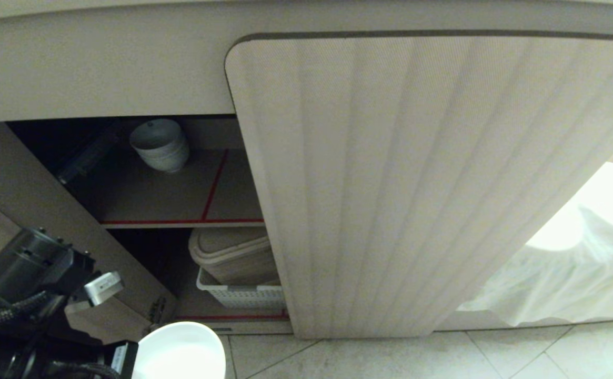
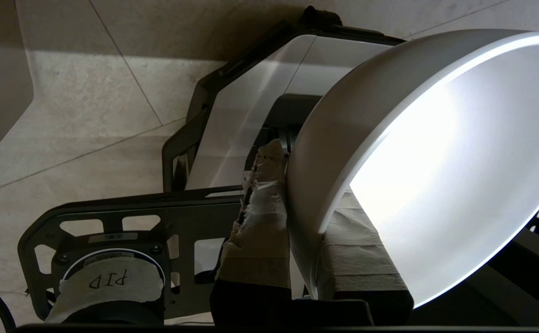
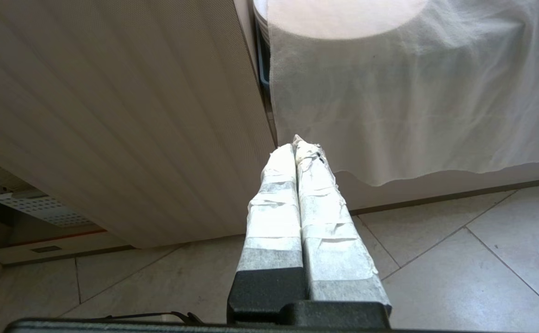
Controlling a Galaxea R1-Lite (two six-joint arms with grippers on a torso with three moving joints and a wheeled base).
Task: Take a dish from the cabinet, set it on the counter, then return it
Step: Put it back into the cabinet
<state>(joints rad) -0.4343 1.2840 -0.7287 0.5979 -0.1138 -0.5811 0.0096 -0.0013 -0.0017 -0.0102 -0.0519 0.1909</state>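
Down low by the floor (image 1: 443, 352), the left pincer (image 2: 304, 222) is squeezing the rim of the white bowl (image 1: 180, 350). The right pincer (image 3: 297, 152) is hanging pressed together. Farther off, the cabinet (image 1: 416, 184) is standing open, more bowls (image 1: 160, 143) sitting inside.

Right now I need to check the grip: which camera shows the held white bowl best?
The left wrist view: the dish fills it, its wall pinched by the left claw. The head view shows much of it, cut off by the bottom edge. The right wrist view shows none of it.
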